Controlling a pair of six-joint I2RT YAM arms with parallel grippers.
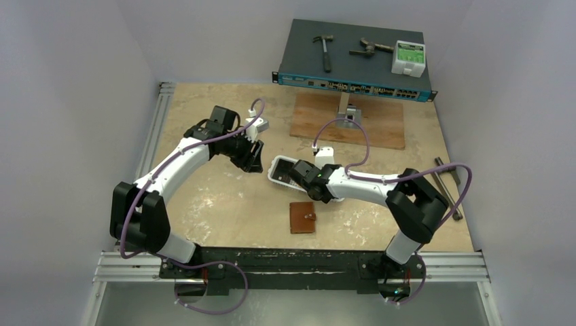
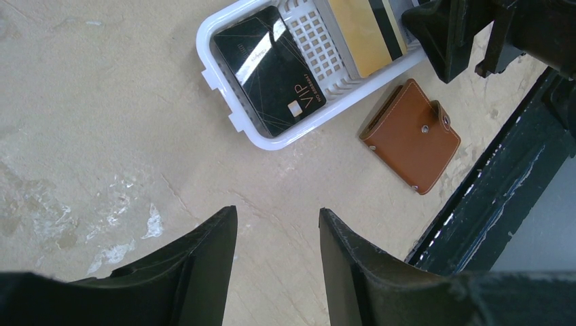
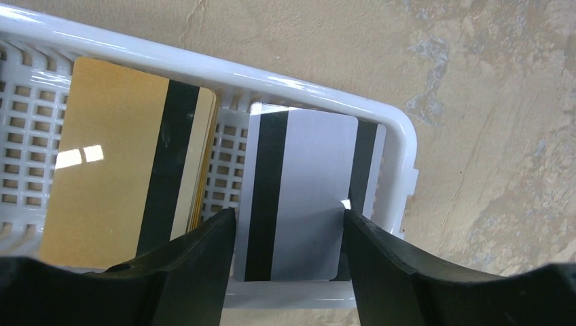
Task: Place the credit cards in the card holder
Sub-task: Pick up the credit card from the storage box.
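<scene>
The credit cards lie in a white slotted tray (image 1: pixel 277 165): a black VIP card (image 2: pixel 268 68), a gold card (image 2: pixel 367 30) with a black stripe, also in the right wrist view (image 3: pixel 109 170), and a grey-white striped card (image 3: pixel 302 183) on top of another. The card holder, a brown leather wallet (image 1: pixel 303 217), lies closed but unsnapped on the table in front of the tray; it also shows in the left wrist view (image 2: pixel 411 136). My right gripper (image 3: pixel 289 217) is open, low over the tray, its fingers either side of the grey-white card. My left gripper (image 2: pixel 278 217) is open and empty, left of the tray.
A blue network switch (image 1: pixel 353 85) at the back carries a hammer (image 1: pixel 326 51), another tool and a white box (image 1: pixel 409 58). A wooden board (image 1: pixel 346 122) lies before it. A metal tool (image 1: pixel 448 187) lies at the right. The black front rail (image 2: pixel 502 183) runs near the wallet.
</scene>
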